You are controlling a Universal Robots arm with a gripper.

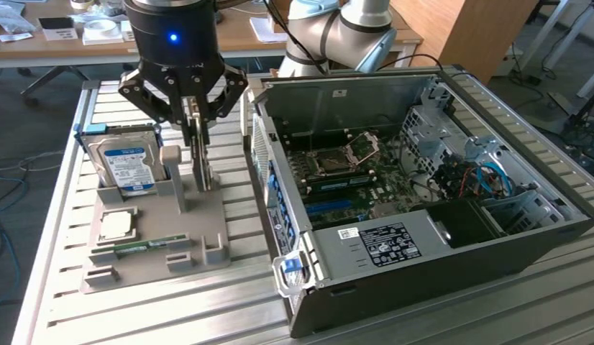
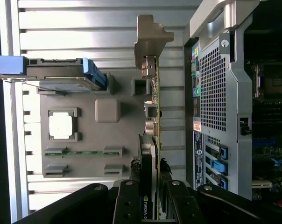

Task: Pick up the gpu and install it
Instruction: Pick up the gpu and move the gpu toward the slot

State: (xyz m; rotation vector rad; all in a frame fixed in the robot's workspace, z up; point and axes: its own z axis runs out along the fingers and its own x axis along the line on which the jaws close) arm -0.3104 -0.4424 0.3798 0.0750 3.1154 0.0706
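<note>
Green board edge sandwiched in my gripper [image 2: 152, 176] right now: it's pinched onto the gpu [image 2: 156, 102], one side on the black cooler, the other on the bare back. From the exterior view, the gripper [image 1: 196, 142] sits straight down over the gpu [image 1: 206, 172], which hangs on edge above the grey holder tray [image 1: 153, 233], near the hard drive [image 1: 124, 162]. I'd call the grab made, the lift too, far as I can tell. The open PC case [image 1: 422, 215] is just beside the tray on the exterior view's right, so the install is all to do.
</note>
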